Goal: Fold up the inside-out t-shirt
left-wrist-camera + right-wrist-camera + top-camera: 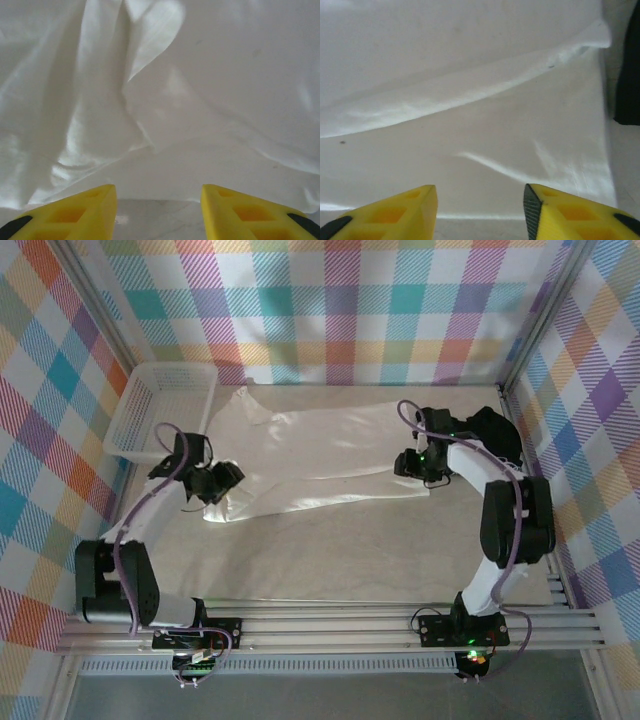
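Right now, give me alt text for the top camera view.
A white t-shirt lies spread across the table, with the left gripper at one end and the right gripper at the other. A white basket sits far left.

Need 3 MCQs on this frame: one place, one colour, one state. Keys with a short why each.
1. Where does the basket stand?
A) near right edge of the table
B) far left corner of the table
C) on top of the shirt

2. What colour is the t-shirt spread on the table?
A) white
B) red
C) striped blue

3. What state is the right gripper in?
A) shut on a sleeve
B) shut on the basket
C) open, holding nothing

Key:
1 B: the top view shows the basket in the far left corner, just beyond the shirt's edge.
2 A: the cloth is plain white in all three views.
3 C: in the right wrist view its yellow fingers stand apart with nothing between them.
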Action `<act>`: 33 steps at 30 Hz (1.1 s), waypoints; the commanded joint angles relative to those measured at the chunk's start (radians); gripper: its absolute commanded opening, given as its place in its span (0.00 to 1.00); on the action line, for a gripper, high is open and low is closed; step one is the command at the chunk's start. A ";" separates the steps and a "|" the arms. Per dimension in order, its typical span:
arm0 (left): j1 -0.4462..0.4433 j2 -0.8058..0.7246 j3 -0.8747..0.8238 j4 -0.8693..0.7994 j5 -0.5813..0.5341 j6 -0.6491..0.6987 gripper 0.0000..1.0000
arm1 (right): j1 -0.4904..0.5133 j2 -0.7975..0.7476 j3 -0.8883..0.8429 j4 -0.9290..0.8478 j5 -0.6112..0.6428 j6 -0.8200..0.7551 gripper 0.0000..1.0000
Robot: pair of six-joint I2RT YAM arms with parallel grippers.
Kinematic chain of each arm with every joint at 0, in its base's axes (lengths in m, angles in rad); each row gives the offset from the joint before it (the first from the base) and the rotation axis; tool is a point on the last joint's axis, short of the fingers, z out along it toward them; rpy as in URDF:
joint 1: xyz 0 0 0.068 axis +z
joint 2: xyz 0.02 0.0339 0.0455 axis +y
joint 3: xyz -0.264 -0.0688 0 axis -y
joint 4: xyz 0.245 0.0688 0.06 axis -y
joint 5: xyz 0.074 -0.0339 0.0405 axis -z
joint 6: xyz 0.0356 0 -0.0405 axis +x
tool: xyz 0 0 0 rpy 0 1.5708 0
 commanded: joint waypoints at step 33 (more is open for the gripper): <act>0.108 -0.163 -0.303 0.065 0.033 -0.024 0.40 | 0.563 -0.259 -0.226 0.418 -0.006 -0.335 0.52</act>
